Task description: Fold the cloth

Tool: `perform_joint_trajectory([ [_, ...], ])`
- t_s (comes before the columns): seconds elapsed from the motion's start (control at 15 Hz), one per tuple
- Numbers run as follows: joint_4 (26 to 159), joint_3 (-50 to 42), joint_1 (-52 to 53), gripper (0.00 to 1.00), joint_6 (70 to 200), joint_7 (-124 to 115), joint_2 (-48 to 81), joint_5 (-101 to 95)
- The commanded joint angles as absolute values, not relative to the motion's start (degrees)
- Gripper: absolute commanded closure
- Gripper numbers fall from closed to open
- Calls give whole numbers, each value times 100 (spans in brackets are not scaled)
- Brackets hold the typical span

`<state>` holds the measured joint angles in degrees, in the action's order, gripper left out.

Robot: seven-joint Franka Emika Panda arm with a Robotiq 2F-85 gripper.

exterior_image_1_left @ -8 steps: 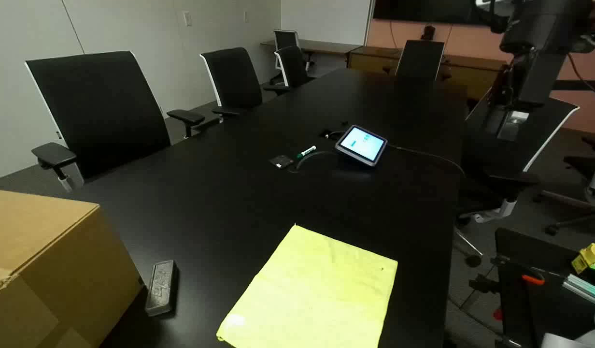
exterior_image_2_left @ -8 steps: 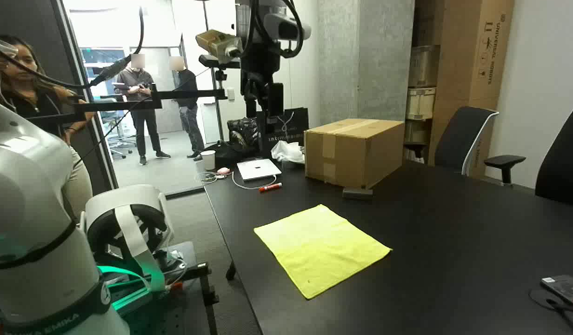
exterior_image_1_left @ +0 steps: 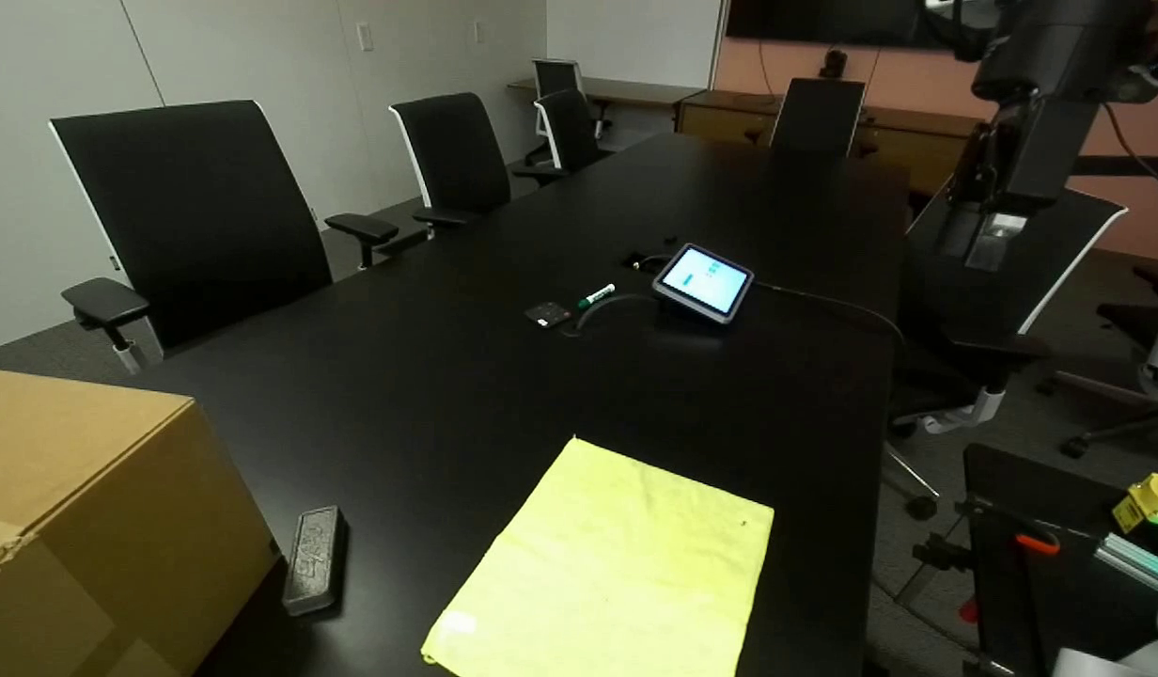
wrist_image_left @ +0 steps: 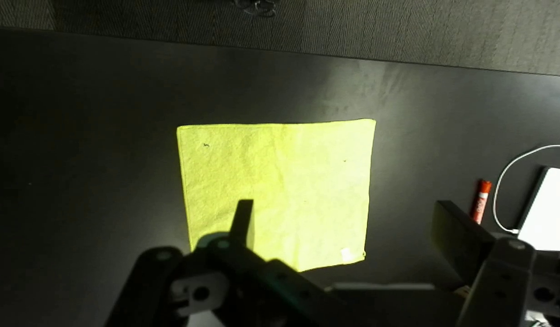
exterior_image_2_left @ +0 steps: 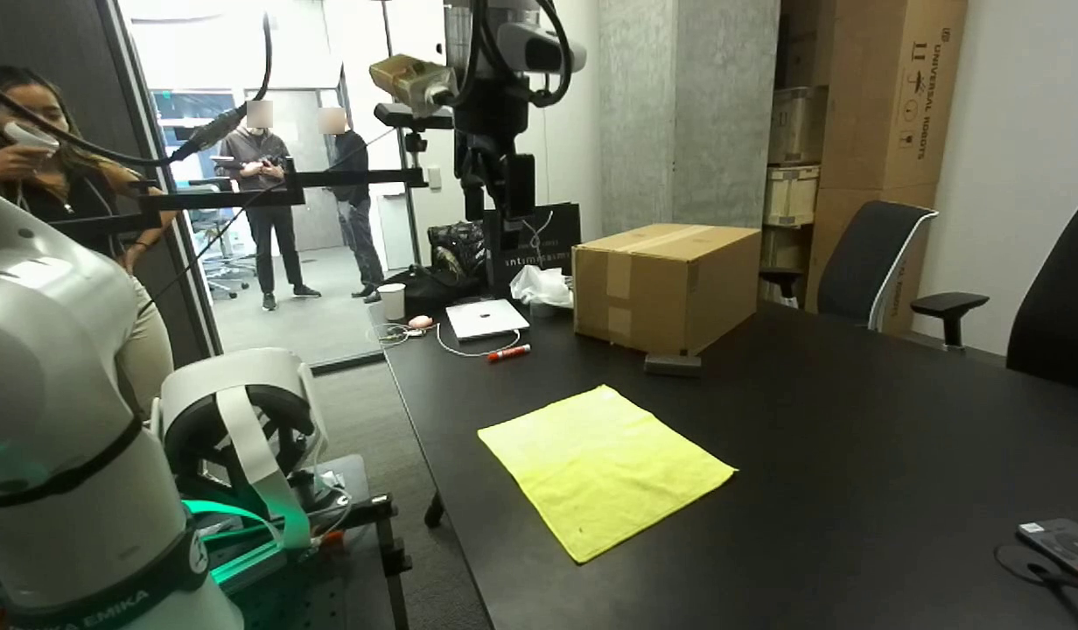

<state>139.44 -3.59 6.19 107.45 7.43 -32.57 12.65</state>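
Cloth [wrist_image_left: 278, 186] lying flat on tabletop [wrist_image_left: 412, 127], well below pincer [wrist_image_left: 346, 211]; pincer hanging spread, gripping nothing. Thin cloth offering little to pinch, I'm guessing: closing too high, pincer likely missing it; pressing too low, likely rucking it.

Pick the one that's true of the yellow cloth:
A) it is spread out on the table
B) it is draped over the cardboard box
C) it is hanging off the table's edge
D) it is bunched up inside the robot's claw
A, because in an exterior view all four corners of the cloth show against the dark table, and the open claw holds none of it.
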Motion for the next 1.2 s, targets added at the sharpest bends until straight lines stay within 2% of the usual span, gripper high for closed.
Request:
perform_joint_trajectory([
  [0.0,14197,-247,485,0,11346,841,-2857,1258],
  [0.47,14967,-317,877,0,14057,1511,-1015,2314],
  [0.87,14613,98,919,0,14466,3106,573,4648],
  [1.13,14348,502,661,0,14862,3582,1389,5295],
])
